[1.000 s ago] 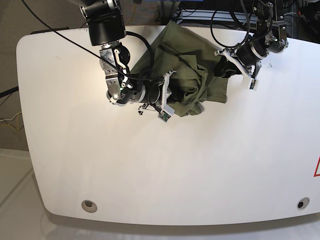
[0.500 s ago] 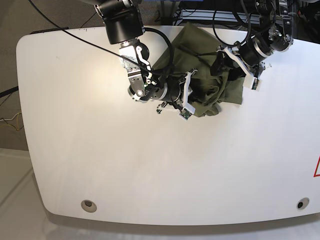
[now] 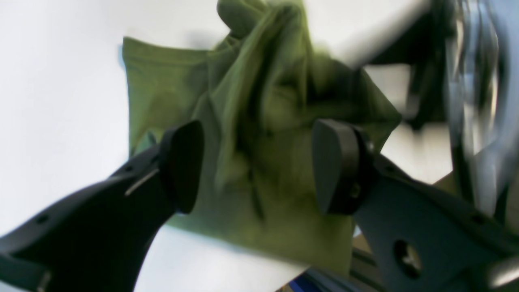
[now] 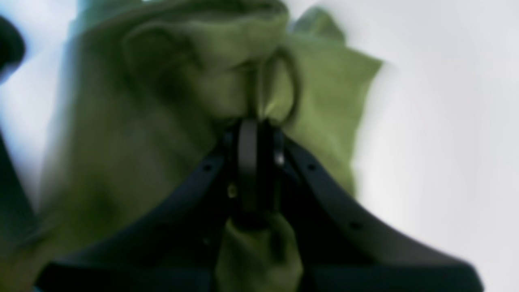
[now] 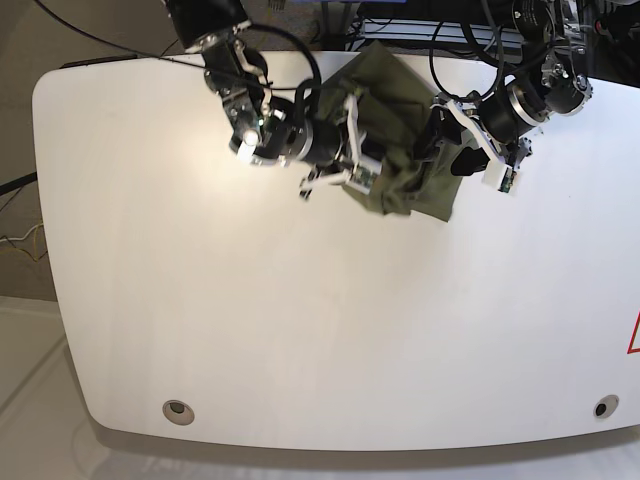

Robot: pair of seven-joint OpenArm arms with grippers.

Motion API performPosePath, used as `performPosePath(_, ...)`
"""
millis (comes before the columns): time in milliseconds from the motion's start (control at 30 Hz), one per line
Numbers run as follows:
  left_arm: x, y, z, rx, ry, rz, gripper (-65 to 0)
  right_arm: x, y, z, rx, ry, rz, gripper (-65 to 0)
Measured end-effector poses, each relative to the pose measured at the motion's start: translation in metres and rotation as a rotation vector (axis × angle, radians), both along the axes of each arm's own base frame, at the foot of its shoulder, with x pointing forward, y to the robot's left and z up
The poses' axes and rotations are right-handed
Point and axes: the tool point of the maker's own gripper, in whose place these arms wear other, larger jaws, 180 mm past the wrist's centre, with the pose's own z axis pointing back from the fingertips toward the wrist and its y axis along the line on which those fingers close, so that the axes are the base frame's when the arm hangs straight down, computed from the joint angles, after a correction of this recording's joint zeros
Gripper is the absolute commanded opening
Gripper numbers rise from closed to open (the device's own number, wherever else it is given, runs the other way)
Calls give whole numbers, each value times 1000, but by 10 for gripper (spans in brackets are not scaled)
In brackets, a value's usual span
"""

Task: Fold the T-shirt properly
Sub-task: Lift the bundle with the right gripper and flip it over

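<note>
The olive-green T-shirt lies crumpled in a heap near the table's far edge. My right gripper, on the left of the base view, is shut on a fold of it; the right wrist view shows the closed fingers pinching the green T-shirt. My left gripper stands open at the heap's right side. In the left wrist view its two dark pads are wide apart, the left gripper hovering over the T-shirt with nothing clamped.
The white table stretches toward the near edge, with a round hole at each front corner. Black cables and a dark frame run behind the far edge. A red mark sits at the right edge.
My left gripper has opened and let go of the cloth. My right gripper, still shut on the T-shirt, has drawn it up and toward the far edge, bunching it tighter.
</note>
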Motion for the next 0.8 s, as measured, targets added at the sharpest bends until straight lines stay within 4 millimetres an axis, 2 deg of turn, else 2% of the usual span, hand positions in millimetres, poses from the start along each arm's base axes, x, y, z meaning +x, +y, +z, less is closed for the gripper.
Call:
performPosePath(100,2,-1,0,-2,-3,1,-244,-18,-2,-11,5,52,4,-607)
performPosePath(200,8,-3,-4,-14,2,-5,-278,-11,-9,-10,4,41,-19,-617)
performPosePath(300,20,5,-17,-28,28,39,-318,5,-33,-8,-21,11,-95,-620)
performPosePath(333,21,7,-19,-27,33,45,-338,10,-47,-7,-34,-2,-127,-622)
performPosePath(367,26,15,-28,-10,59,79,-344,11,-51,-7,-36,-6,-137,-624)
performPosePath(467,29,25,-36,-4,72,111,-359,11,-76,-16,-100,2,-167,-630)
performPosePath(533,30,28,-43,-10,91,127,-310,11,-88,-18,-109,10,-198,-631)
performPosePath(633,31,32,-60,-13,126,136,-305,17,-117,-14,-118,-5,-258,-633)
performPosePath(700,25,41,-81,15,190,135,-302,22,-133,-12,-134,-23,-290,-634)
performPosePath(733,27,43,-82,19,183,139,-300,26,-145,-12,-157,-30,-318,-634)
performPosePath(800,26,49,-85,22,185,143,-299,27,-157,-14,-188,-32,-341,-635)
